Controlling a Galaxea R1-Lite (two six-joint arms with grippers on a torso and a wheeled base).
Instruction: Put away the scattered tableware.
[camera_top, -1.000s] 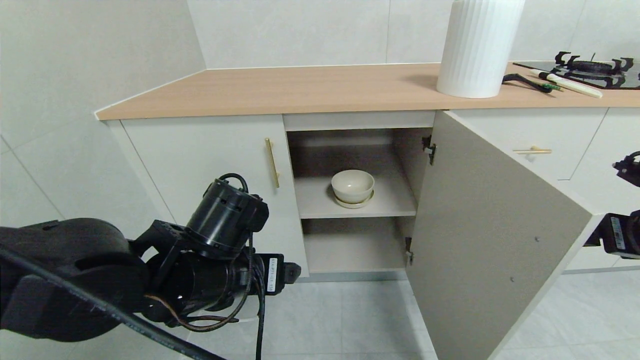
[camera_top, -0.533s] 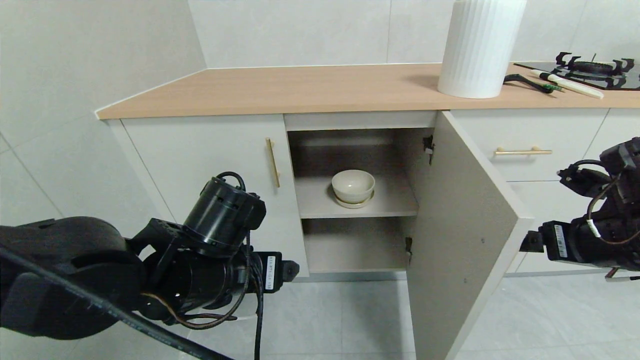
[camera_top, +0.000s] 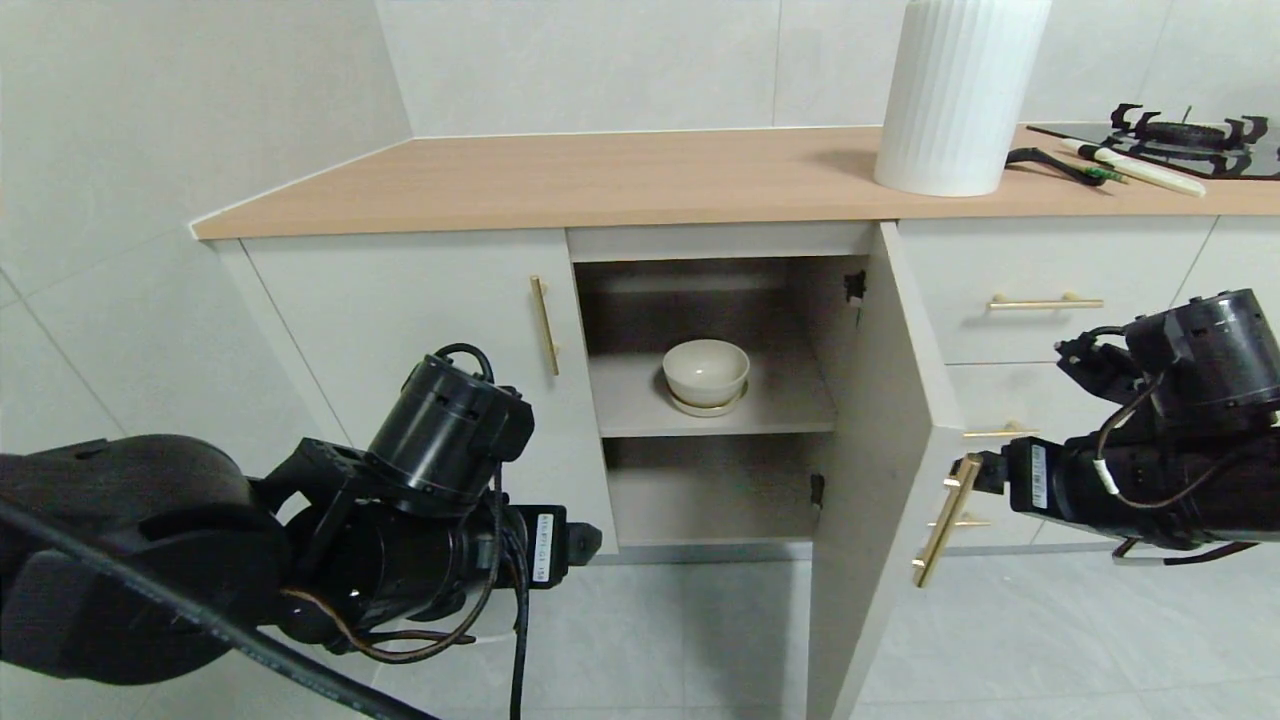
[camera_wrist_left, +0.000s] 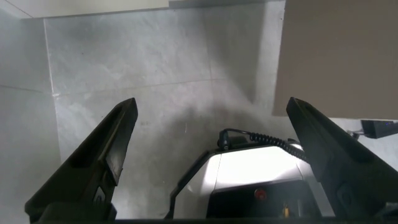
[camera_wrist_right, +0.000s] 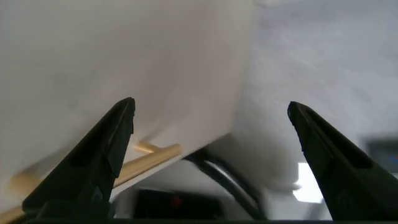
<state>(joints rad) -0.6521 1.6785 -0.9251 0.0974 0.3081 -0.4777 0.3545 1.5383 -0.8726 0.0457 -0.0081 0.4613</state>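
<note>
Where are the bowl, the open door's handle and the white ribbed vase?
bowl (camera_top: 705, 368), head view, inner wall.
door handle (camera_top: 942, 520), head view, mid-bar.
white ribbed vase (camera_top: 955, 95), head view, ribbed side.

Nothing is legible: the left arm's sticker (camera_top: 541, 548) and the right arm's sticker (camera_top: 1039, 476), either side of the cupboard door (camera_top: 880, 480), bear print too small to read.

Cream bowl (camera_top: 705, 372) sits upright, mouth up, nested on a small matching saucer (camera_top: 708, 408). The pair rests mid-way along the cabinet's upper shelf (camera_top: 640, 400), above and beyond the left gripper (camera_wrist_left: 211, 106), well apart from the right gripper (camera_wrist_right: 210, 106).
</note>
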